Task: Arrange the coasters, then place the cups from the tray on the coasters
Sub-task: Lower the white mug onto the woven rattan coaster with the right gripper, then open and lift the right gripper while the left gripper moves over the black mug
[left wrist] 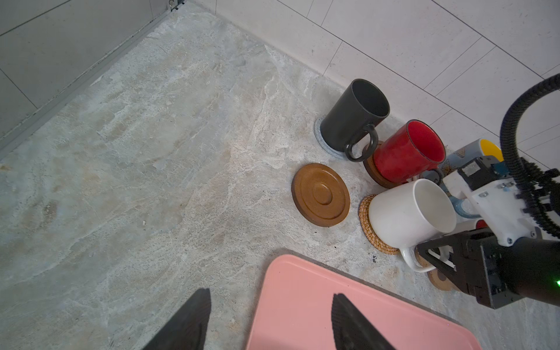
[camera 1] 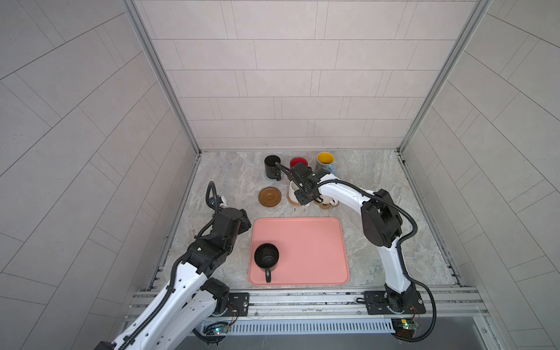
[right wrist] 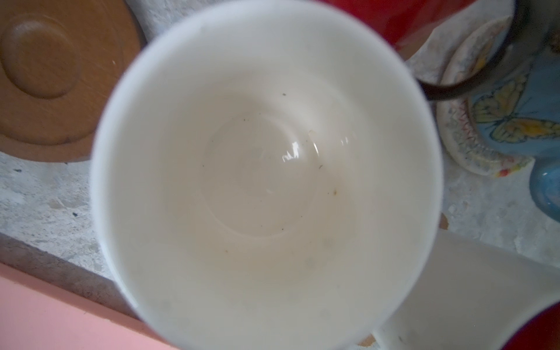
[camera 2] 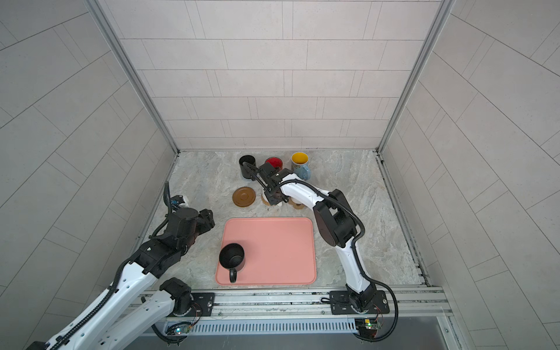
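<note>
Right gripper [left wrist: 435, 257] is at the handle of the white mug [left wrist: 403, 212], with the wrist straight over the mug's mouth. We can't tell whether the jaws clamp the handle or stand clear of it. The mug stands upright on the rattan coaster [left wrist: 365, 209] in the middle of the near row, so we read this as the set-down step. Working by the handle keeps the fingers out of the crowded neighbours.

Just right of it, the red-lined white mug [right wrist: 454, 288] sits on the paw coaster [left wrist: 439, 278]. Far row, left to right:
- tall black mug [camera 1: 271, 165] on the grey-blue coaster [left wrist: 321, 139]
- red mug [left wrist: 406, 151] on a brown disc [left wrist: 371, 169]
- blue mug [camera 1: 325, 162] on the whitish coaster [right wrist: 457, 142]

Spacing is tight.

The only bare mat is the grooved brown coaster [camera 1: 269, 197] at the left end of the near row.

Left gripper [left wrist: 271, 303] hovers by the far-left corner of the tray [camera 1: 315, 242], jaws apart and holding nothing. The tray carries one cup, the squat black mug [camera 1: 266, 257], in its near-left corner with the handle pointing near.

We judge five of six placed. The left arm is closer to the last cup and to the bare coaster, so it looks like the natural one for the pick.
</note>
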{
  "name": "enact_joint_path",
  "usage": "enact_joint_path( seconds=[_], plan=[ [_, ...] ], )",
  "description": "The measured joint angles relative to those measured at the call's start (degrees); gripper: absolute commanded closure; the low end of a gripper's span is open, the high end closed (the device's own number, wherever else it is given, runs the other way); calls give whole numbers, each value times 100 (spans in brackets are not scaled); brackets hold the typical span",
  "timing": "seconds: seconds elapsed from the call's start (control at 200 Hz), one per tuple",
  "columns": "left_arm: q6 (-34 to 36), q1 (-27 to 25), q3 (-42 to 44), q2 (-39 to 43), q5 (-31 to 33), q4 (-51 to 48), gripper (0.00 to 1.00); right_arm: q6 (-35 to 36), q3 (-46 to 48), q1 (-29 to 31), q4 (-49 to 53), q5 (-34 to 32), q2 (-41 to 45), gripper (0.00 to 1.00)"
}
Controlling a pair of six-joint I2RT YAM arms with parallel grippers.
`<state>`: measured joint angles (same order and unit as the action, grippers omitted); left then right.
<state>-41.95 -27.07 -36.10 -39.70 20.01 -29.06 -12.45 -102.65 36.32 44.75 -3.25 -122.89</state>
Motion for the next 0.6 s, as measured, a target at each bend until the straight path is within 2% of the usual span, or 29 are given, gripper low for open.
enact_joint_path(
  seconds=[0.32, 0.6],
  plan=[
    [2, 0, 0, -2, -2, -4, 30, 2, 0, 0, 13, 0, 334, 53],
    [153, 2, -190, -9, -15, -286, 30, -33, 0, 0, 142, -7, 953, 49]
  ],
)
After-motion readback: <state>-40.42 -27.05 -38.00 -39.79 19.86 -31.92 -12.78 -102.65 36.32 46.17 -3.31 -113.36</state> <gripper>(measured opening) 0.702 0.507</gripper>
